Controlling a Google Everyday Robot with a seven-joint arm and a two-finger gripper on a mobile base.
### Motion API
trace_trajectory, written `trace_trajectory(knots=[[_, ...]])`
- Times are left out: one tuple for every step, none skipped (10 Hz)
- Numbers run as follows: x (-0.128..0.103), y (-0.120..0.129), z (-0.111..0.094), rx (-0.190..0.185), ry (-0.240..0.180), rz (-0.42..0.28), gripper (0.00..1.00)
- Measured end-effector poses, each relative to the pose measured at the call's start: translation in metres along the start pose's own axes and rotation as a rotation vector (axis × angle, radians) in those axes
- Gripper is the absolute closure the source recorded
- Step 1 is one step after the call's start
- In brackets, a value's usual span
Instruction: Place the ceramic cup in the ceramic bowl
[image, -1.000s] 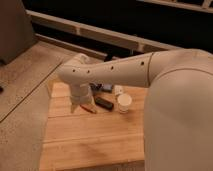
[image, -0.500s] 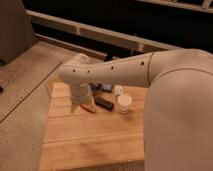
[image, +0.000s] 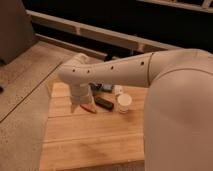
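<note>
The cream-white ceramic cup (image: 123, 102) stands upright on the wooden table (image: 90, 140), near its far right part. My white arm reaches from the right across the table. The gripper (image: 78, 104) hangs down over the far left part of the table, about a hand's width left of the cup and apart from it. The dark ceramic bowl does not show clearly. A dark shape just behind the arm (image: 99, 88) may be part of it.
A black rectangular block (image: 104, 103) lies between the gripper and the cup. A brown-orange object (image: 89, 108) lies beside the gripper. A slim white bottle-like object (image: 117, 90) stands behind the cup. A speckled floor lies to the left, and a pale railing runs behind.
</note>
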Motion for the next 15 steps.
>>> trace_trajectory(knots=[[-0.011,-0.012,-0.007,0.041,-0.03,-0.024,0.35],[-0.026,-0.028,-0.018,0.085,-0.071,-0.046,0.35],[-0.052,-0.054,-0.04,0.153,-0.142,-0.083,0.35],[-0.069,-0.069,-0.056,0.194,-0.188,-0.112,0.35],[-0.079,-0.072,-0.066,0.21,-0.216,-0.14,0.35],[-0.094,-0.078,-0.078,0.224,-0.252,-0.179,0.35],[-0.1,-0.084,-0.083,0.219,-0.266,-0.193,0.35],[-0.107,-0.094,-0.086,0.206,-0.276,-0.204,0.35],[-0.112,-0.103,-0.088,0.192,-0.287,-0.208,0.35],[-0.119,-0.12,-0.093,0.165,-0.309,-0.201,0.35],[-0.125,-0.134,-0.096,0.141,-0.326,-0.186,0.35],[-0.128,-0.144,-0.096,0.121,-0.334,-0.167,0.35],[-0.132,-0.159,-0.089,0.087,-0.333,-0.137,0.35],[-0.134,-0.166,-0.079,0.06,-0.32,-0.119,0.35],[-0.135,-0.17,-0.072,0.042,-0.305,-0.11,0.35]])
